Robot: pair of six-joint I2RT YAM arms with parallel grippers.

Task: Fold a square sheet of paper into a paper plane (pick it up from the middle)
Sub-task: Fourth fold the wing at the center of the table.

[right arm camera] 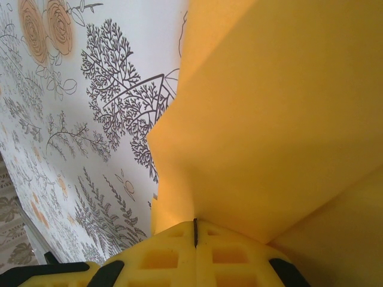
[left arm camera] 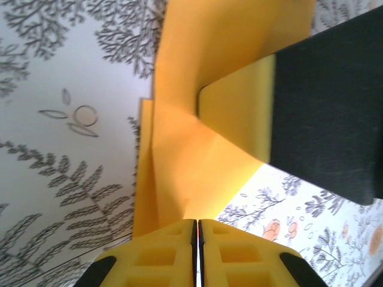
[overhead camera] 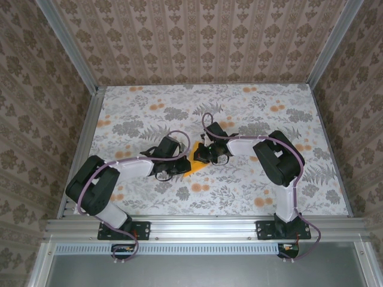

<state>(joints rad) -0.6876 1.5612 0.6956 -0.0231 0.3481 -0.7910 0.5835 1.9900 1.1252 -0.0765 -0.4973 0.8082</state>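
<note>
Clamping the square sheet of paper (overhead camera: 196, 162), partly folded, at the middle of the table (overhead camera: 239, 200), with only the right gripper (right arm camera: 195, 234) closed on it. Seems very light, thin, floppy, easily torn; better to pinch near the creases, gently.

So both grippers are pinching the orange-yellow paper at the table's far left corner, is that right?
Not quite: only the right gripper pinches the paper, and near the middle of the table, not its far left corner, as the top external view shows.
</note>
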